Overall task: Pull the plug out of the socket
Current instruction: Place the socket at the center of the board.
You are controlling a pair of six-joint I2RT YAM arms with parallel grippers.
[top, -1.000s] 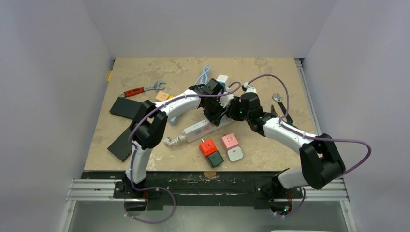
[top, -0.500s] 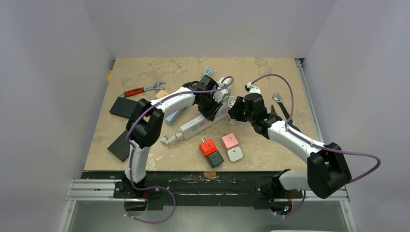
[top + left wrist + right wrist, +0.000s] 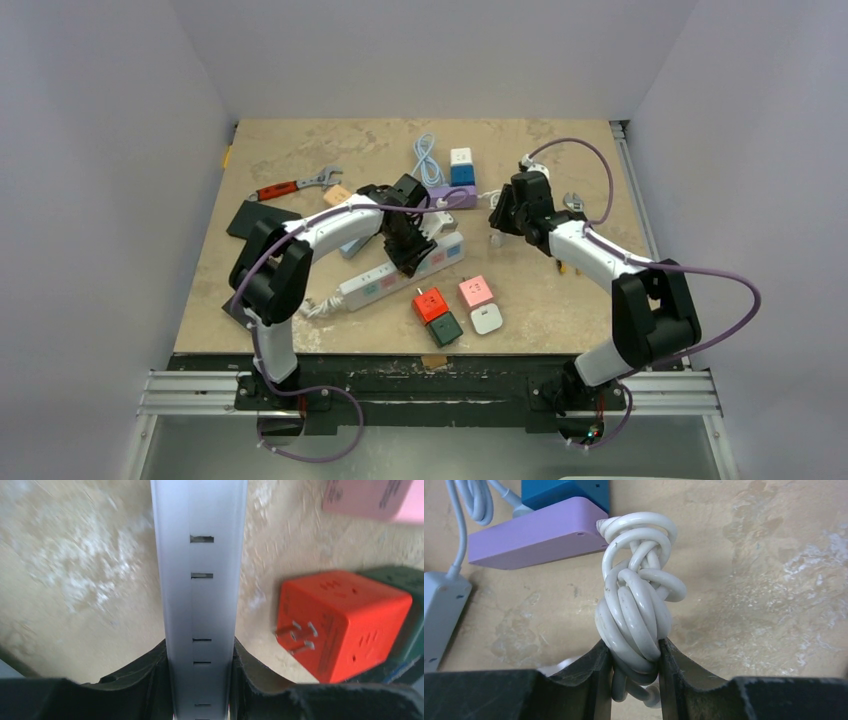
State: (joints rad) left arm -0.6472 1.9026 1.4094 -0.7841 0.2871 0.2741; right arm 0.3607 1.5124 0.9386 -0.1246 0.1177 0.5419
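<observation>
The socket is a long white power strip (image 3: 385, 280) lying slantwise on the table. My left gripper (image 3: 200, 650) is shut across its width near the middle (image 3: 408, 250); empty slots run down the strip (image 3: 200, 575) ahead of the fingers. My right gripper (image 3: 635, 652) is shut on a knotted bundle of white cable (image 3: 636, 600), held above the table, to the right of the strip and apart from it (image 3: 497, 222). The plug itself is hidden below the right fingers.
Red (image 3: 432, 303), pink (image 3: 475, 291), white (image 3: 487, 319) and dark green (image 3: 444, 328) cube adapters lie near the strip. A purple strip (image 3: 539, 537), blue cube (image 3: 569, 492) and light blue cable (image 3: 427, 155) sit behind. Wrenches (image 3: 295, 185) (image 3: 575, 205) and black plates (image 3: 258, 222) lie at the sides.
The left gripper has dragged the white strip left and toward the near edge. The right gripper has drawn back and right with the cable bundle, so the two now stand apart.
</observation>
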